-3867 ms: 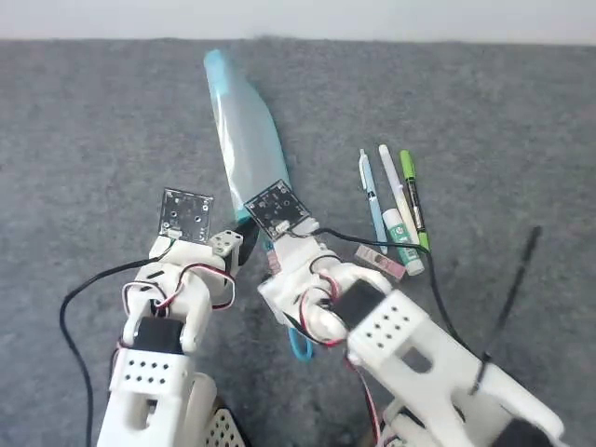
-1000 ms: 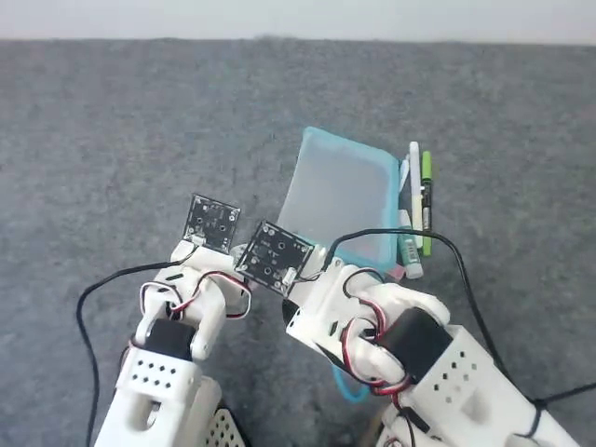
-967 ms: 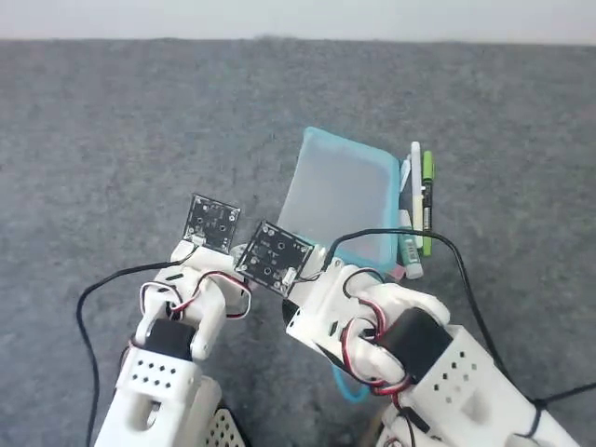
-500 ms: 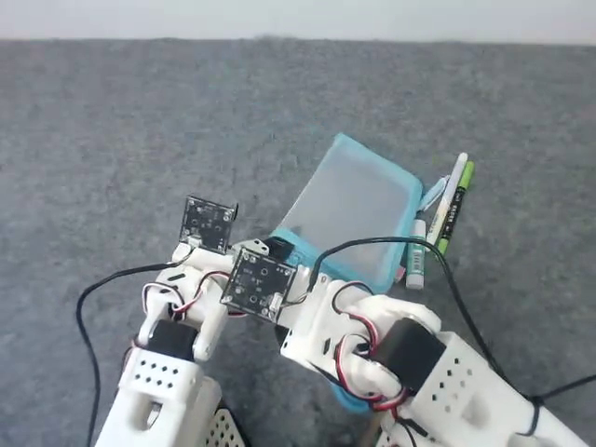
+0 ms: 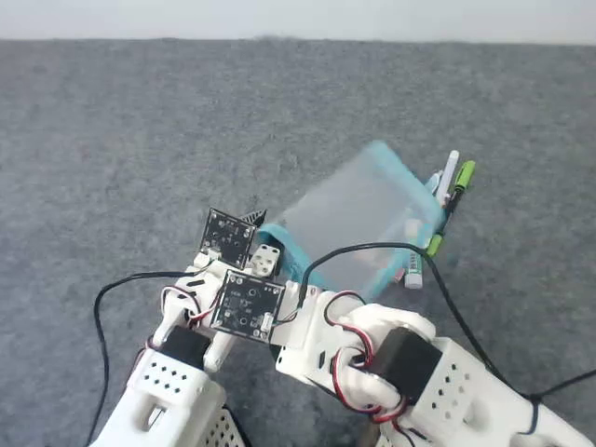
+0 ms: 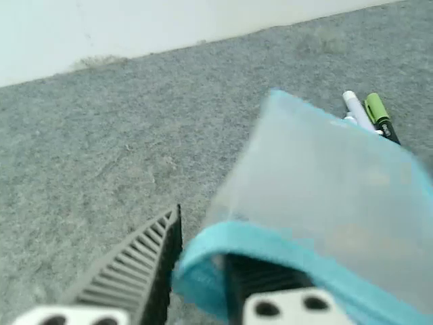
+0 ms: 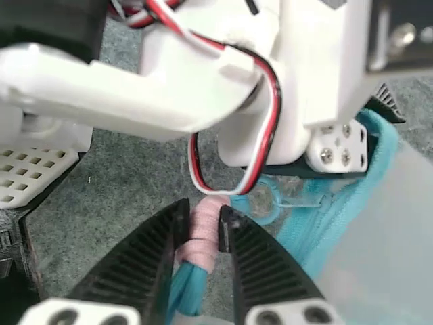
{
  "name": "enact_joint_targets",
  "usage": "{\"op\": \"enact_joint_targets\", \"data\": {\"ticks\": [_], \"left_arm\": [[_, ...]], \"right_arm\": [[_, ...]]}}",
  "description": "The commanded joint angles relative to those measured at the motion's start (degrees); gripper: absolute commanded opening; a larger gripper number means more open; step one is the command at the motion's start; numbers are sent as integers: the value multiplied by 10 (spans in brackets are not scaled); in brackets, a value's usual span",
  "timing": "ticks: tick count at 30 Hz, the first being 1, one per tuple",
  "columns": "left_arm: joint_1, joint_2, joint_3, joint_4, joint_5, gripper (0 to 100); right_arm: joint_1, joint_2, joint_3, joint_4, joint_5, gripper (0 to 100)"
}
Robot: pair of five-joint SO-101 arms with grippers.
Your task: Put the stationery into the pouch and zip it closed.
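Grey carpet (image 5: 112, 121) all round; mid-frame, left gripper (image 6: 203, 254) is closing on the pouch (image 5: 358, 223) rim, right gripper (image 7: 203, 211) clamps its pink pull tab (image 7: 201, 237); the pouch half-covers pens (image 5: 453, 177) at right.

lab-style test bench | grey felt mat (image 5: 112, 140) | plain white wall (image 6: 135, 20)

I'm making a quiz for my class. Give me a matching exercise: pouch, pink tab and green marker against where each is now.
Things:
1 pouch
2 pink tab
3 green marker

Places:
A beside the pouch, on the side away from both grippers
B clamped in the right gripper
C teal rim between the left gripper's closing fingers

Pairs: 1-C; 2-B; 3-A
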Motion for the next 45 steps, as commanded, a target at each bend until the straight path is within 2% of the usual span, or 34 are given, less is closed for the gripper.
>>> {"op": "enact_joint_targets", "data": {"ticks": [1,4,8,19,24,28,31,33,39,43,45], "left_arm": [[-18,2,-16,-24,8,12],[-92,2,-34,-24,16,12],[-177,2,-47,-22,69,12],[-178,3,-42,14,4,12],[-177,4,-42,17,3,12],[-105,6,-39,37,-4,12],[-40,2,-43,103,-79,12],[-37,2,-40,91,-93,12],[-132,6,-47,49,43,11],[-154,6,-49,49,60,11],[-156,6,-51,49,80,11]], "right_arm": [[-15,-19,-3,3,6,7],[19,-19,-4,2,7,7],[82,-13,-5,0,10,7],[210,-11,-5,0,18,7],[259,30,-5,-15,18,7],[290,103,-5,-50,18,7],[294,148,-5,-76,-3,7],[288,169,-5,-92,-27,7],[226,185,-2,-119,-97,9],[188,186,21,-174,-126,22],[160,186,45,-204,-140,75]]}}
